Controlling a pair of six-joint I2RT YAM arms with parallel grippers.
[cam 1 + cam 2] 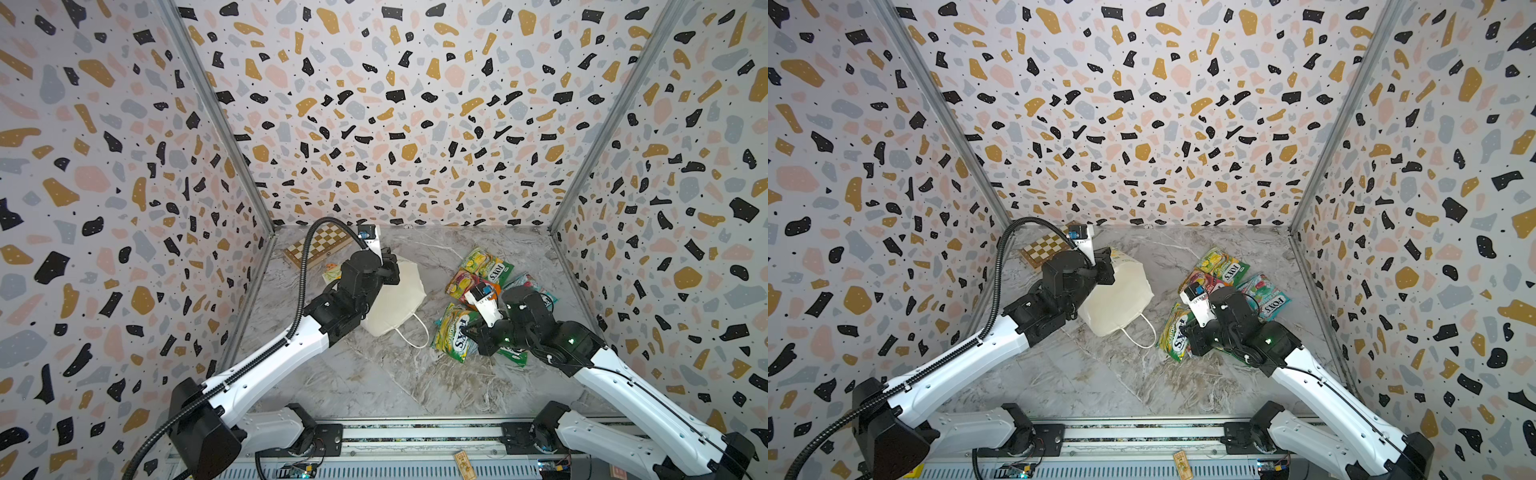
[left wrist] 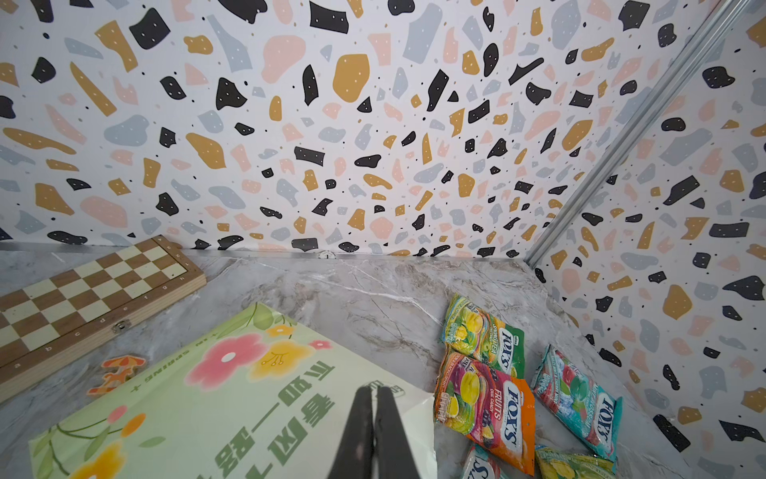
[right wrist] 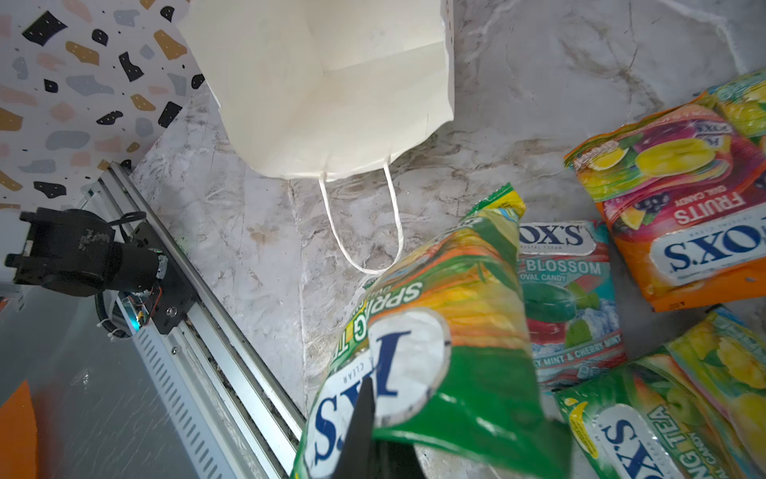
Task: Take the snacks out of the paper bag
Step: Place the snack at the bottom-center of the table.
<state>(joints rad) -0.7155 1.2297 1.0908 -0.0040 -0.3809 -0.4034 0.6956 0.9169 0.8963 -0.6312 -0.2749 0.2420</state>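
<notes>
The right gripper (image 3: 371, 419) is clamped on a green packet (image 3: 435, 331), close to the mouth of the paper bag (image 3: 331, 83), the other snacks (image 1: 484, 266) lying apart from the bag. The left gripper (image 2: 375, 392) is pressed closed, tips at the upper rim of the bag's mouth; whether it pinches paper cannot be told. The left wrist view shows the bag's flowered side; the right wrist view, its white inside.

The white paper carrier bag (image 1: 399, 303) was found on its side on the grey marbled tabletop (image 1: 374, 374), with the left gripper (image 1: 390, 270) set at the rim of its mouth. The glossy FOX'S candy packets (image 1: 486, 266) were spread beside it, some under the right gripper (image 1: 471, 332).
</notes>
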